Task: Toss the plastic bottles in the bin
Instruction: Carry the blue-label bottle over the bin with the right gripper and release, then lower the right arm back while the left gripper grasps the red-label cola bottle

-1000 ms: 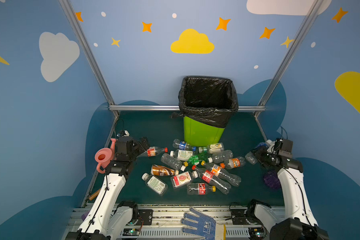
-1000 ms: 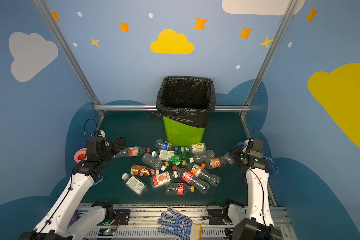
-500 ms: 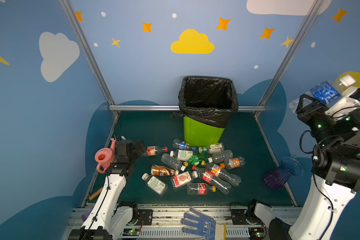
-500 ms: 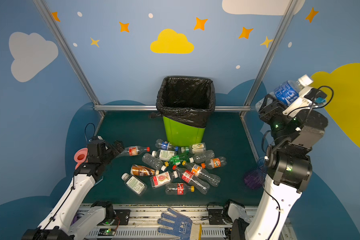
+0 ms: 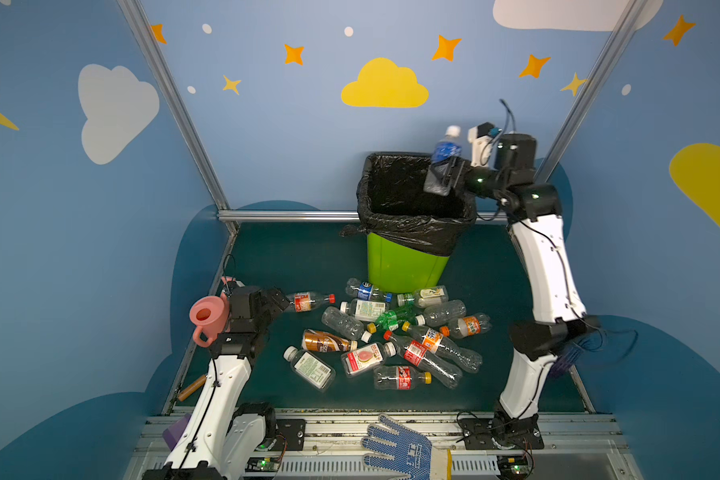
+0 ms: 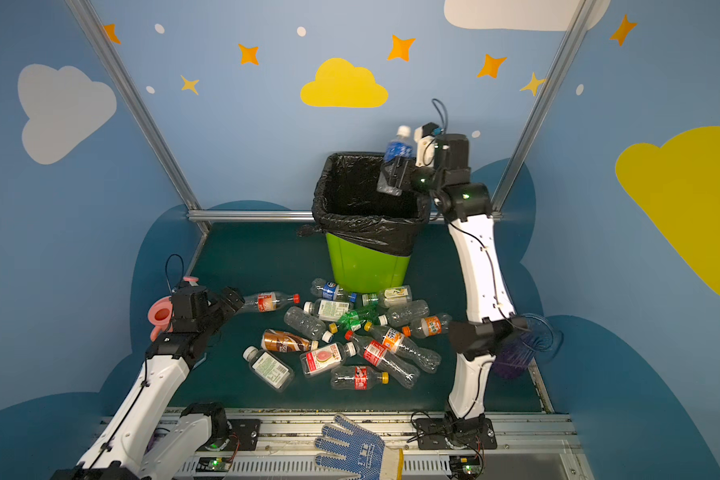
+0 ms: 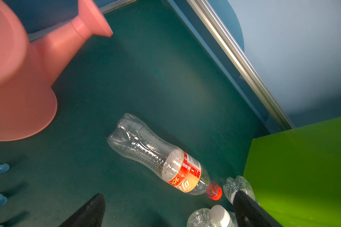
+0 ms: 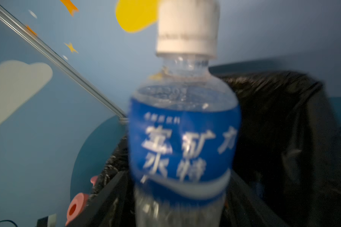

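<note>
plastic bottles (image 5: pixel 391 336), both top views: a loose heap lies on the dark green mat, ahead of the left gripper's fingertips and far below the right gripper; the shells are thin, clear or green, with film labels and ribbed caps.
blue-label bottle (image 5: pixel 445 151), both top views: it stands cap-up between the jaws of the right gripper (image 5: pixel 443 176), which meet its clear lower body.
bin (image 5: pixel 404 266), both top views: stiff lime-green plastic, a tapered square with a crinkled black bag folded over the rim; its mouth opens just beneath the right gripper.
left gripper (image 5: pixel 281 300), both top views: low over the mat, jaws spread wide and empty; the pink watering can (image 5: pixel 206 318) is beside its wrist.
red-label bottle (image 7: pixel 165 161), left wrist view: it lies on its side just ahead of the fingertips, apart from both, with its red cap toward the bin wall; the clear body is waisted and dimpled, the label glossy.
handling, judged: empty and light, with springy walls that dent; smooth and round, so likely to roll; best pinched across the waist.
blue-label bottle (image 8: pixel 183 137), right wrist view: blurred and close, with a white ribbed cap and a glossy blue sleeve; the clear base sits between the dark fingers. Whether they pinch it or stand loose, I cannot tell.
</note>
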